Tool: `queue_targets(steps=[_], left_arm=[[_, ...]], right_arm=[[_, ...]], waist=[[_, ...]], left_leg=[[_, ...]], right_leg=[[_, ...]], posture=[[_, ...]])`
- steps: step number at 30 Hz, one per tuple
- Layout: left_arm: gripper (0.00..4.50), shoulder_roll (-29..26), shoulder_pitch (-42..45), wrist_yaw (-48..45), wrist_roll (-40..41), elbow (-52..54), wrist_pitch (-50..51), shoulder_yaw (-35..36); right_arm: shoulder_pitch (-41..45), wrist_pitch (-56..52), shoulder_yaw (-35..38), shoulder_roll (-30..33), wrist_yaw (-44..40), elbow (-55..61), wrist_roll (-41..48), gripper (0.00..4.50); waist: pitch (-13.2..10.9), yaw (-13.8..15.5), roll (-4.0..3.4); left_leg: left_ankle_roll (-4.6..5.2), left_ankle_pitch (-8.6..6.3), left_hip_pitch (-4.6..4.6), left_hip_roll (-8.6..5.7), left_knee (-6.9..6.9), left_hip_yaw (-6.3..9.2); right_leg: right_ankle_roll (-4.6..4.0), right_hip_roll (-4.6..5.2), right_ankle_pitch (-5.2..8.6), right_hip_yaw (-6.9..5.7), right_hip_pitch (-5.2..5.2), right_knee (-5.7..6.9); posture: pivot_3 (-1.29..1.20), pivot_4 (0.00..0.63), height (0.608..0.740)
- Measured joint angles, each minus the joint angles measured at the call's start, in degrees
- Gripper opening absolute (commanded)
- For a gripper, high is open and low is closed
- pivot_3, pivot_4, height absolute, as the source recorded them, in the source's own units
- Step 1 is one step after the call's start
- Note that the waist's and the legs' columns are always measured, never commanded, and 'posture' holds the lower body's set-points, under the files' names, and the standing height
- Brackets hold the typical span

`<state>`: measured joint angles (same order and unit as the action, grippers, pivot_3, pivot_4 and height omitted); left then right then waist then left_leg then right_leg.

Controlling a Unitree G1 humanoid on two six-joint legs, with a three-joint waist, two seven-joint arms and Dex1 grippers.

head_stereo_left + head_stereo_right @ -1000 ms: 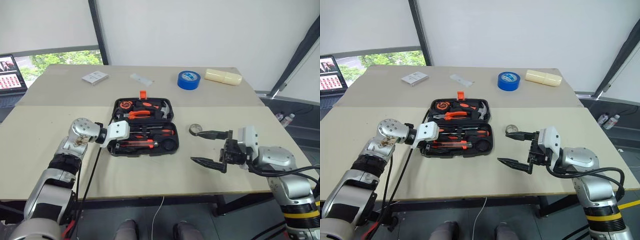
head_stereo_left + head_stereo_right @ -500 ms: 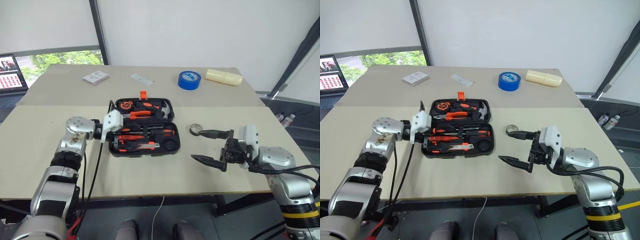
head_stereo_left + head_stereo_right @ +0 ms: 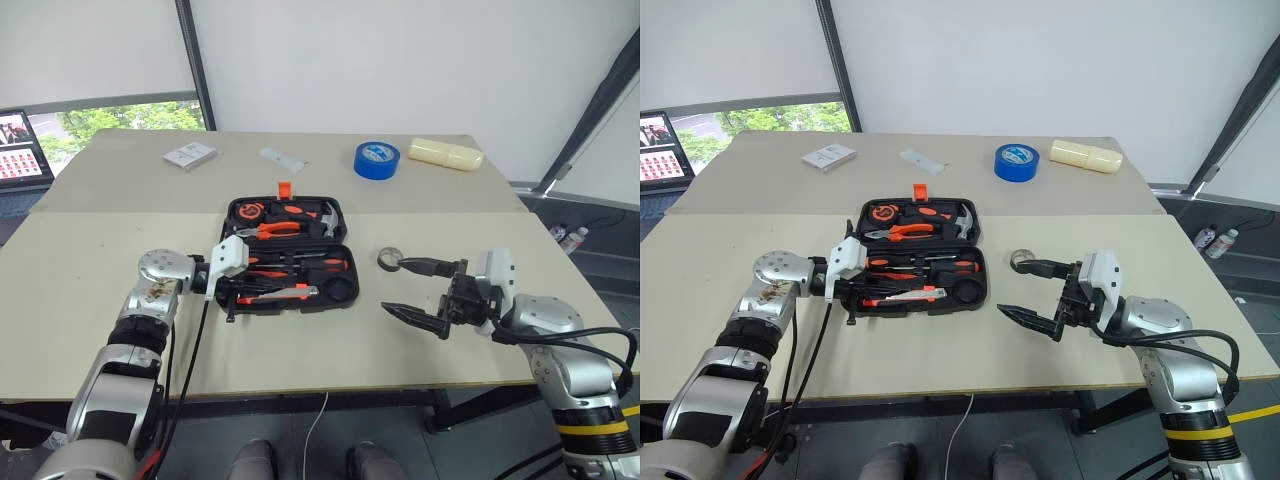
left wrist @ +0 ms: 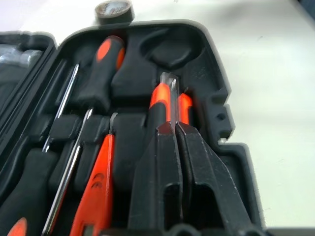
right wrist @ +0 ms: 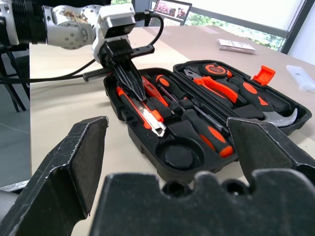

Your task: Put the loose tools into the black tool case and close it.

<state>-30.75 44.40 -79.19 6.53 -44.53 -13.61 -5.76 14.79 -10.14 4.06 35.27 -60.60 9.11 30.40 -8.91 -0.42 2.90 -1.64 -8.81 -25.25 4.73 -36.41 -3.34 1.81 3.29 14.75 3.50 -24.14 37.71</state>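
Observation:
The black tool case (image 3: 341, 212) lies open at the table's middle. An orange-black utility knife (image 3: 285, 293) lies slightly askew in its near row. My left gripper (image 3: 258, 287) is shut, its tips resting over the knife's (image 4: 165, 98) handle with nothing between the fingers. Black-and-orange-handled screwdrivers (image 4: 101, 64) and a slim orange screwdriver (image 4: 96, 191) lie in their recesses beside it. A small dark tape roll (image 3: 389, 259) sits on the table just right of the case. My right gripper (image 3: 393, 286) is open and level, and its far fingertip is next to the roll.
The lid half holds pliers, a hammer and a tape measure. A blue tape roll (image 3: 377, 159), a cream cylinder (image 3: 445, 153), a white box (image 3: 189, 154) and a small clear packet (image 3: 283, 157) lie along the table's far side. A laptop (image 3: 20, 148) stands at the far left.
My left gripper opened wider, then closed, and now sits over the case's near left part. The knife's metal end now shows in the near row. The right arm has kept still.

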Motion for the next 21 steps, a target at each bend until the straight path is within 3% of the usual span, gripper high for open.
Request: queue_targets(steps=[11,21], left_arm=[[0.06,0.40,-1.58,3.78,-1.27,1.92,6.22,-1.63],[0.06,-0.77,-3.17,3.97,-0.45,2.23,9.88,-1.25]], right_arm=[[-3.12,-0.01,0.01,-0.10,1.54,1.79,0.08,4.50],[-4.20,-0.02,0.34,-0.10,2.29,2.07,0.08,4.50]], waist=[[0.39,0.12,-0.52],[0.42,-0.65,-0.55]], left_leg=[[0.02,0.02,0.35,-0.01,-0.19,-0.01],[0.07,-0.04,1.08,-0.01,0.21,-0.05]], right_leg=[[0.37,0.00,0.15,0.10,0.29,0.19],[0.29,-0.01,0.31,0.14,0.94,-0.09]], posture=[[0.00,0.150,0.740],[0.00,0.150,0.740]])
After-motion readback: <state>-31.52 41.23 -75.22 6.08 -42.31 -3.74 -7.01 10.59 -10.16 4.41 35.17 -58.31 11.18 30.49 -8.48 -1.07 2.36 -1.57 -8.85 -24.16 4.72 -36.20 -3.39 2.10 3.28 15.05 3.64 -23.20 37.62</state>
